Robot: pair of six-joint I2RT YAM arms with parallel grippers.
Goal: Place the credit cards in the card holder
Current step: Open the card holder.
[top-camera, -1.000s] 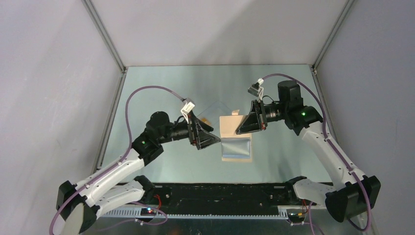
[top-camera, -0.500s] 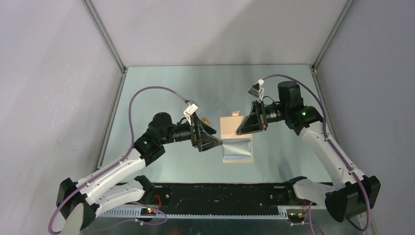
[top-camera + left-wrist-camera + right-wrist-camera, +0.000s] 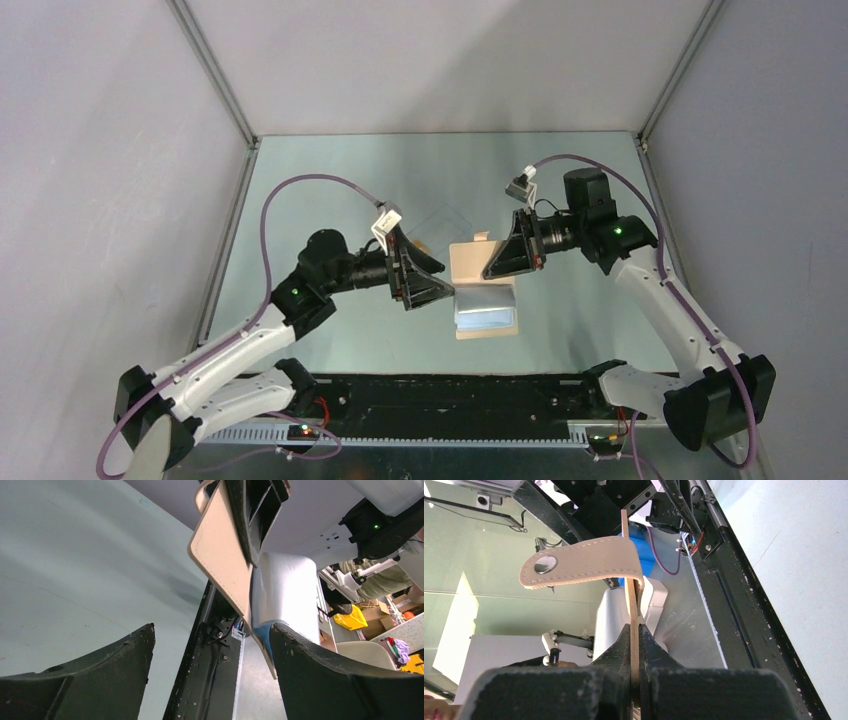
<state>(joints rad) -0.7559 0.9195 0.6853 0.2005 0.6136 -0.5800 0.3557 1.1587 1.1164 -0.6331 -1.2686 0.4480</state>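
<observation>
Two arms meet at the centre of the top view, where the card holder (image 3: pixel 485 300) hangs open over the table (image 3: pixel 330 170), tan panel above, silvery-blue pockets below. The right gripper (image 3: pixel 488 269) pinches the tan panel's right edge; the left gripper (image 3: pixel 448 290) sits at the holder's left edge.

Left wrist view: its jaws stand wide apart, gripping nothing. The holder slants from upper centre down to the finger (image 3: pixel 320 680) at lower right; whether they touch I cannot tell.

Right wrist view: the fingers (image 3: pixel 614 655) are clamped tight on the panel, seen edge-on at centre, and its snap strap (image 3: pixel 584 562) curls to upper left.
</observation>
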